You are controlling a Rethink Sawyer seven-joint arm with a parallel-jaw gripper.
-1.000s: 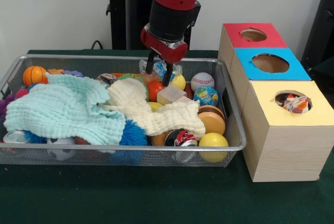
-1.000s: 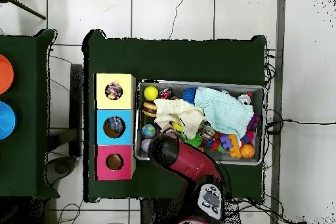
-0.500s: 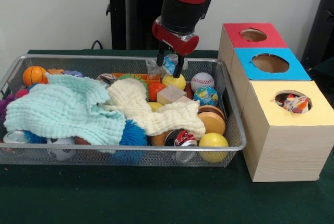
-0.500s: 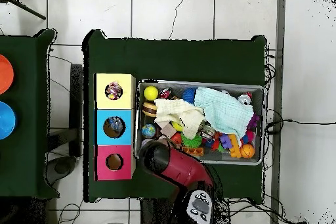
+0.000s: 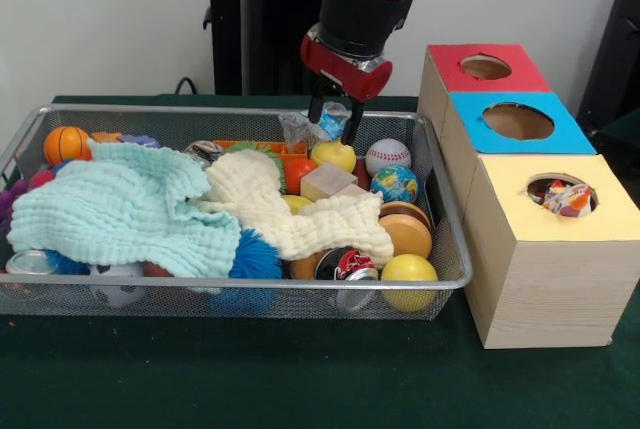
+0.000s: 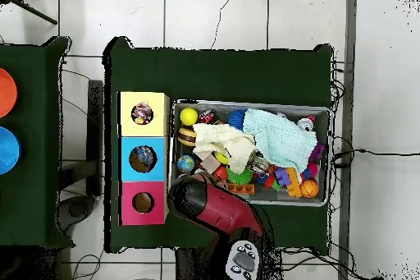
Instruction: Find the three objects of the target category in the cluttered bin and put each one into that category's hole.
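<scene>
My gripper (image 5: 334, 129) hangs over the back right of the wire mesh bin (image 5: 250, 284). It is open around a scrunched white cloth ball with blue patches (image 5: 326, 122), lying on the clutter; part of the cloth lies to the left. In the overhead view the arm (image 6: 197, 198) hides both gripper and cloth at the bin's (image 6: 250, 103) lower left. Another printed cloth ball (image 5: 566, 198) sits in the round hole of the yellow-topped box (image 5: 600, 224); it also shows in the overhead view (image 6: 143, 113). No third cloth ball shows.
The bin holds a mint towel (image 5: 125, 209), a cream towel (image 5: 300, 214), a baseball (image 5: 388, 156), a globe ball (image 5: 394, 184), yellow balls (image 5: 409, 271), a can (image 5: 345, 265) and a small basketball (image 5: 66, 144). A blue-topped box (image 5: 520, 124) and a red-topped box (image 5: 485, 69) stand behind the yellow one.
My gripper rose out of the clutter and moved right toward the boxes.
</scene>
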